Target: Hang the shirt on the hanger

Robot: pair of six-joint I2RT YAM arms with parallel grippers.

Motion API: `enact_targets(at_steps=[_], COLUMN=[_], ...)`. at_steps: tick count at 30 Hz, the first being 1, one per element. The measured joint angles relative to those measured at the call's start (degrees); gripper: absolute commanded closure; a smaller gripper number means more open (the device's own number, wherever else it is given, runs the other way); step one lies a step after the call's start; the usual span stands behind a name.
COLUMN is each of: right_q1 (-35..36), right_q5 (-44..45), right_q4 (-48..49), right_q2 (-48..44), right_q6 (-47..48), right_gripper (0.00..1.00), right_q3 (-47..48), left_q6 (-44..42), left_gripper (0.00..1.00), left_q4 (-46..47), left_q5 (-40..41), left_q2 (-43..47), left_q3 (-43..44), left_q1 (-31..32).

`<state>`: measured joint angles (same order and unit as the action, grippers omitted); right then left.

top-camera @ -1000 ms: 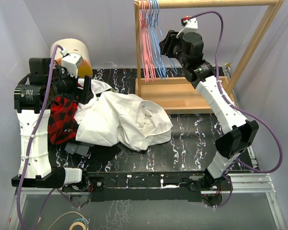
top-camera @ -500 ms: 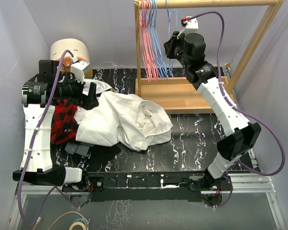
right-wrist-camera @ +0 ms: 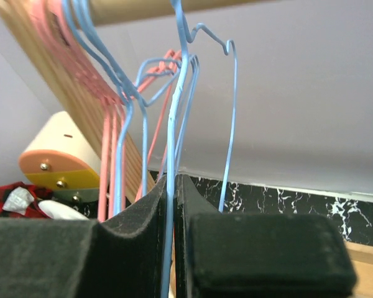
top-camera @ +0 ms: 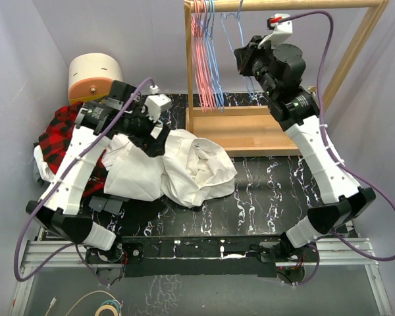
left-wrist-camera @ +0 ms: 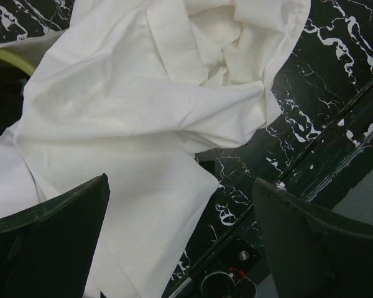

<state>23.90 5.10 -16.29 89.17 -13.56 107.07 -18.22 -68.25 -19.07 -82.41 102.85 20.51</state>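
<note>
Since the white shirt (top-camera: 184,164) lies crumpled in a heap left of the middle of the black marbled surface (top-camera: 270,191), with collar and sleeves folded into it, it looks far from ready to take a hanger. Over its far left part hangs the left gripper (top-camera: 151,135), spread wide and empty. It is aimed down at the cloth, apparently to take hold of a fold. The light-blue hanger (right-wrist-camera: 177,93) hangs from the rail of the wooden rack (top-camera: 283,5) at the far right corner of the surface, a little apart from the pink hangers (top-camera: 199,59). The right gripper (right-wrist-camera: 171,186) is pressed together on its thin wire, a pinch that seems meant for lifting the hook off the rail. A red-and-black plaid garment (top-camera: 56,131) lies at the left edge, touching the shirt.
</note>
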Motion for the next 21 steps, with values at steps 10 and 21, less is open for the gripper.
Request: enact_targets(at_steps=[10, 21], right_q1=[0.00, 0.00], right_q5=[2.51, 8.13], right_q4=[1.57, 3.23], right_q2=[-8.57, -27.58], right_q6=[0.22, -1.97], right_gripper=[0.92, 0.92], right_q3=[-5.68, -32.59], left_q6=[5.81, 17.09], left_gripper=[0.03, 0.15], left_q4=[10.34, 22.23], left_q5=[8.96, 29.05], left_q2=[-4.68, -9.88], left_q3=[-5.49, -9.90], left_q1=[9.18, 22.93])
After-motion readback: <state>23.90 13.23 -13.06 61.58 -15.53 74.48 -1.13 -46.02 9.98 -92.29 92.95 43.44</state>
